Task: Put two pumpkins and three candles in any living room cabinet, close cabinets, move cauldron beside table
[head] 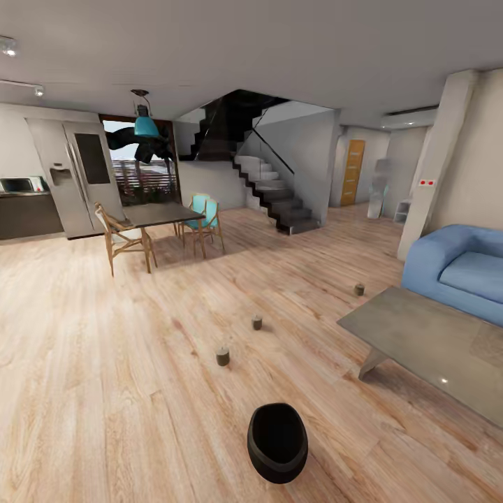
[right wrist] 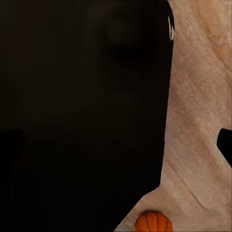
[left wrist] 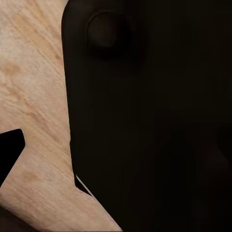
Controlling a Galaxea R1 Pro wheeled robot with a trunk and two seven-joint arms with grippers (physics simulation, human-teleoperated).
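The black cauldron [head: 277, 441] stands on the wood floor just in front of me. Three short olive-brown candles [head: 223, 356] [head: 257, 322] [head: 359, 288] stand spread over the floor beyond it, the farthest near the corner of the grey low table [head: 391, 325]. One orange pumpkin [right wrist: 153, 223] lies on the floor in the right wrist view. My left gripper [left wrist: 116, 154] and right gripper [right wrist: 116, 145] hang beside my dark body, each with one black fingertip [left wrist: 10, 147] [right wrist: 226, 143] far out at the frame's edge and nothing between the fingers. A kitchen cabinet is in view at the far left.
A blue sofa [head: 461, 269] stands behind the low table at the right. A dining table with chairs [head: 157, 213] and a fridge [head: 77, 175] are at the far left, a staircase [head: 272, 192] at the back. Wide wood floor lies between them.
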